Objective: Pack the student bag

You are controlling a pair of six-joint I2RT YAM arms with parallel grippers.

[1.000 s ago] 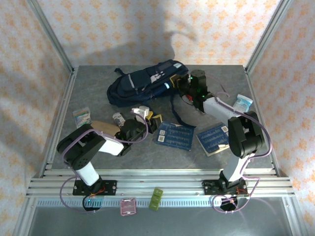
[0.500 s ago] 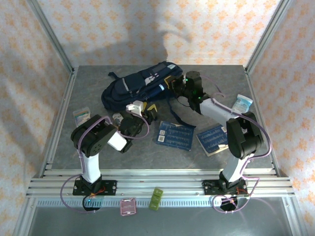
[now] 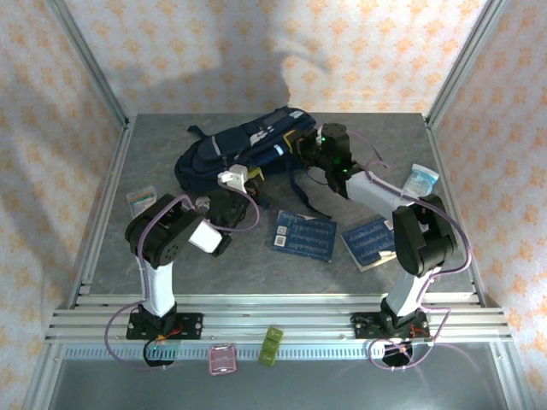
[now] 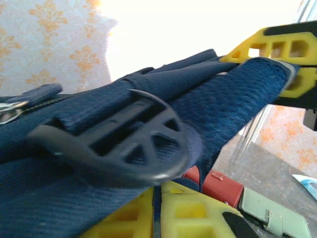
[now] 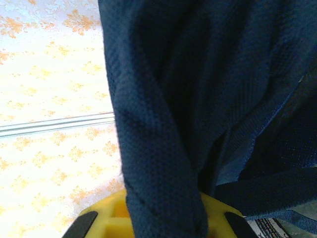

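Note:
The student bag [image 3: 232, 149], navy blue with a white stripe, lies across the back of the table. My left gripper [image 3: 245, 177] is at its near edge, shut on a fold of the bag's fabric. In the left wrist view navy cloth is pinched between the yellow fingers [image 4: 188, 210] of the left gripper [image 4: 157, 201], below a dark plastic buckle [image 4: 119, 144]. My right gripper [image 3: 301, 143] is shut on the bag's right end. The right wrist view shows the bag's fabric [image 5: 163, 124] running down into the right gripper [image 5: 161, 218].
Two flat blue patterned books [image 3: 303, 235] [image 3: 372, 241] lie in front of the bag. A pale blue packet [image 3: 421, 179] sits at the right edge, a small packet [image 3: 141, 201] at the left. A pink case [image 3: 223, 359] and a green one [image 3: 272, 346] rest on the front rail.
My left gripper rose toward the bag's near edge and shut on its fabric. The bag shifted left and slightly toward the front, still held by the right gripper.

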